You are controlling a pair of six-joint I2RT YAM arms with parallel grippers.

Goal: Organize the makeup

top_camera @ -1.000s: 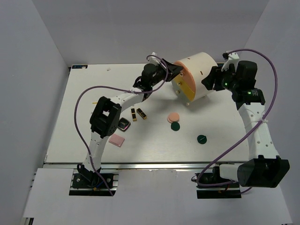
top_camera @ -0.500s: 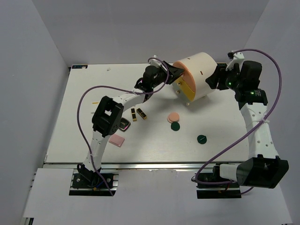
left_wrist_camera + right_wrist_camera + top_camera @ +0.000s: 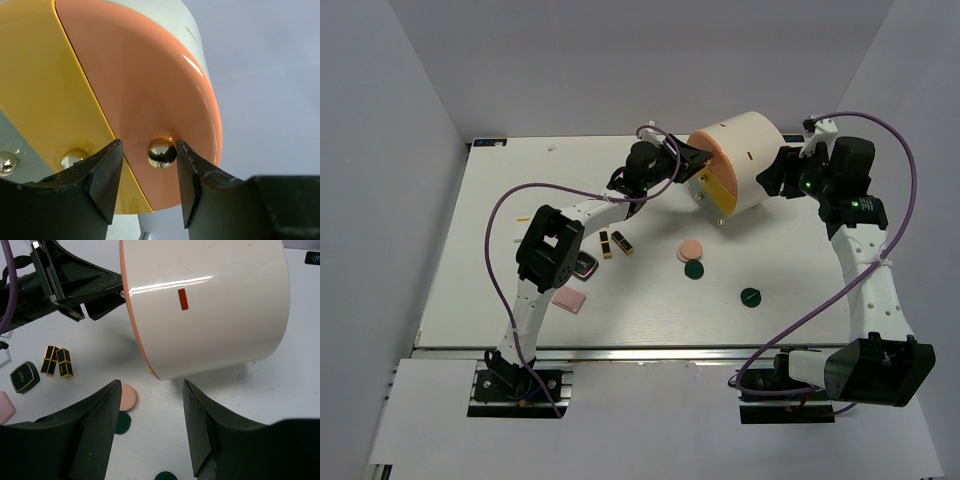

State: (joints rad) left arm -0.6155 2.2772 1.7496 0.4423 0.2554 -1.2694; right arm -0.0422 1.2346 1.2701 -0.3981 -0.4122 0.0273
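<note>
The makeup lies loose on the table: two lipstick tubes (image 3: 605,243) (image 3: 622,243), a black compact (image 3: 584,266), a pink square (image 3: 570,299), a peach disc (image 3: 690,250) and two dark green discs (image 3: 694,269) (image 3: 750,296). The cream cylinder (image 3: 745,155) lies on its side. My left gripper (image 3: 149,150) is open at its orange drawer front (image 3: 150,90), jaws either side of the gold knob (image 3: 161,153), which sits close to the right finger. My right gripper (image 3: 151,390) is open just beside the cylinder (image 3: 210,305), with only table between its jaws.
A yellow drawer front (image 3: 45,100) with its own knob (image 3: 72,158) adjoins the orange one. The white table (image 3: 500,200) is enclosed by grey walls. Purple cables loop over both arms. A small yellow scrap (image 3: 523,214) lies at the left.
My right wrist has shifted a little to the right beside the cylinder. My left gripper stays at the orange drawer front. The makeup has not moved.
</note>
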